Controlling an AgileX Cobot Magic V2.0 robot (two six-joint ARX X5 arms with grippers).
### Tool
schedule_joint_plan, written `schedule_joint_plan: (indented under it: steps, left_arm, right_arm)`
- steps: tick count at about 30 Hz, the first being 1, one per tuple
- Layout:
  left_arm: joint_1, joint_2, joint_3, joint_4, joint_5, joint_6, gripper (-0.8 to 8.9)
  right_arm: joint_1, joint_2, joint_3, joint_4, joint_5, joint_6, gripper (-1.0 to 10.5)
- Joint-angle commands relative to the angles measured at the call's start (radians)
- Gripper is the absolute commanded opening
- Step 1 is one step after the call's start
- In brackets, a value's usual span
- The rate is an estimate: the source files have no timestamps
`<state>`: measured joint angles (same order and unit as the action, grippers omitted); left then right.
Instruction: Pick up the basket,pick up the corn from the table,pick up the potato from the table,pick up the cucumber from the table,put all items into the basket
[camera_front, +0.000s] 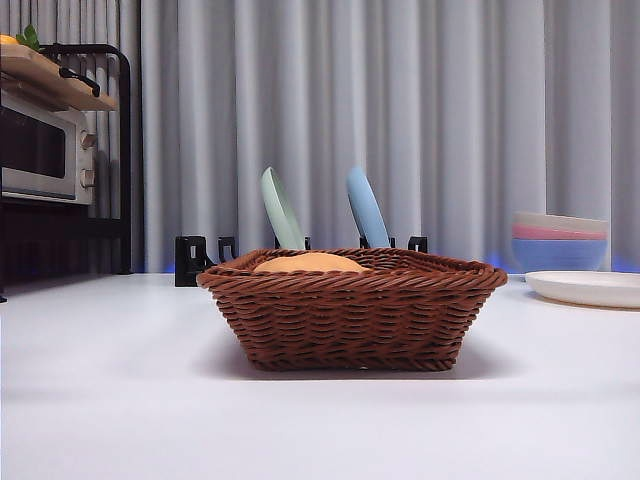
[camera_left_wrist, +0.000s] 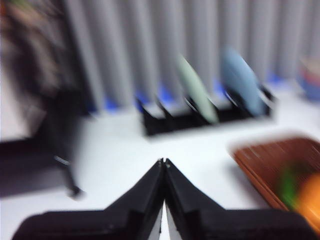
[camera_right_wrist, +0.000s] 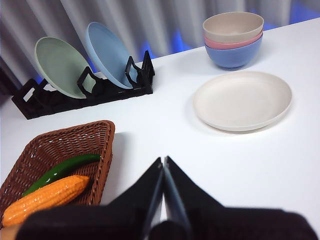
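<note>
The basket (camera_front: 352, 310) stands mid-table (camera_front: 120, 400), with the corn (camera_right_wrist: 45, 197) and the cucumber (camera_right_wrist: 62, 170) side by side inside it and a tan-orange potato (camera_front: 310, 263) peeking over the rim. Both the left gripper (camera_left_wrist: 164, 162) and right gripper (camera_right_wrist: 163, 161) hang above the table with jaws pressed together, holding nothing. Behind stand a plate rack (camera_right_wrist: 85, 92), stacked bowls (camera_right_wrist: 233, 39) and a white plate (camera_right_wrist: 242, 100).

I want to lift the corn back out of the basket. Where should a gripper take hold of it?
Probably from above, across the middle of the corn. It lies flat in the basket, with the cucumber close alongside, so jaws should straddle its width carefully. The right gripper, now shut, would need opening first.
</note>
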<state>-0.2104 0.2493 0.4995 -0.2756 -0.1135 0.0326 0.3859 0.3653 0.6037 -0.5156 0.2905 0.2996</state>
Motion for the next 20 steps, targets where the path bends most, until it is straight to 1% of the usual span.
schedule_joint_plan:
  steps: [1,3,5,11,16,20]
  left_arm:
    - [0.103,-0.042,-0.118,0.112,0.025,-0.006,-0.03]
    - [0.157,-0.069,-0.197,0.161,0.07,-0.005,-0.03]
    - [0.19,-0.087,-0.266,0.187,0.093,-0.003,-0.03]
    - [0.219,-0.115,-0.434,0.256,0.093,-0.003,-0.03]
    - [0.219,-0.161,-0.495,0.229,0.095,-0.006,-0.03]
    - [0.219,-0.206,-0.496,0.129,0.092,-0.002,-0.03]
  right_arm:
    - [0.001,0.001,-0.002,0.006,0.003,0.009,0.0]
    - [0.001,0.001,-0.002,0.006,0.005,0.009,0.0]
    - [0.001,0.001,-0.002,0.006,0.005,0.009,0.0]
    - [0.001,0.001,-0.002,0.006,0.004,0.009,0.0]
    - [0.001,0.001,-0.002,0.006,0.004,0.009,0.0]
    - [0.001,0.001,-0.002,0.006,0.004,0.009,0.0]
